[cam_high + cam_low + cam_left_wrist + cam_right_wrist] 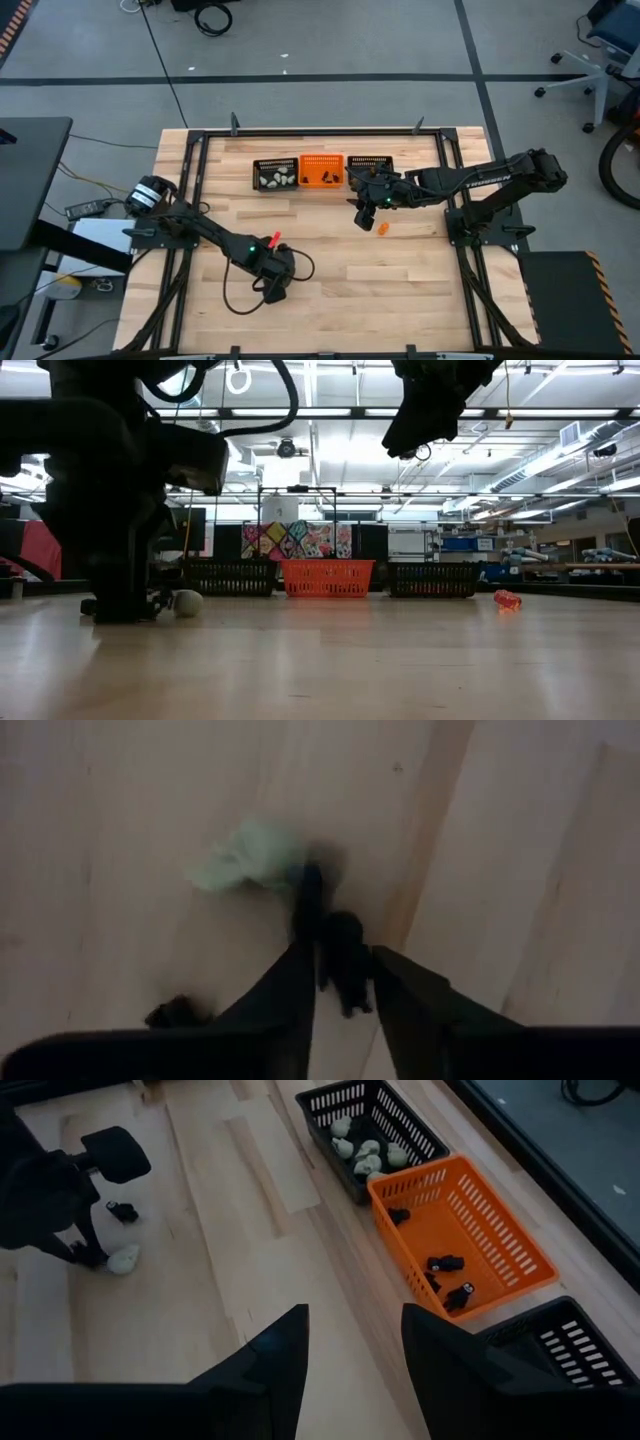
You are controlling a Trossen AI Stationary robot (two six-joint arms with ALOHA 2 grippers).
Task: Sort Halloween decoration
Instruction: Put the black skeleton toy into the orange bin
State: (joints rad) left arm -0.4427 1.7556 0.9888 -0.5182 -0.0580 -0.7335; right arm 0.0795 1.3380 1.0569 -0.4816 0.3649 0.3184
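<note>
My left gripper [345, 942] is down at the table near its near-left part [275, 275], shut on a small black trinket [346, 970]. A pale trinket [250, 860] lies on the wood just beyond the fingers, and another black trinket [175, 1012] lies beside them. My right gripper [352, 1348] hangs open and empty above the table [362, 213], short of the baskets. An orange trinket [382, 228] lies on the table just below it, also seen in the low view [507, 600]. My left gripper has the black trinket [344, 958] pinched between its two fingers [300, 970], which come from above, pointing down. The trinket is at table level; whether it rests on the wood or is lifted, I cannot tell.
Three mesh baskets stand in a row at the far side: a black basket [277, 175] with pale trinkets, an orange basket [322, 170] with black trinkets, and a second black basket [370, 163]. A dark metal frame [200, 150] borders the table. Bare wood lies between the arms.
</note>
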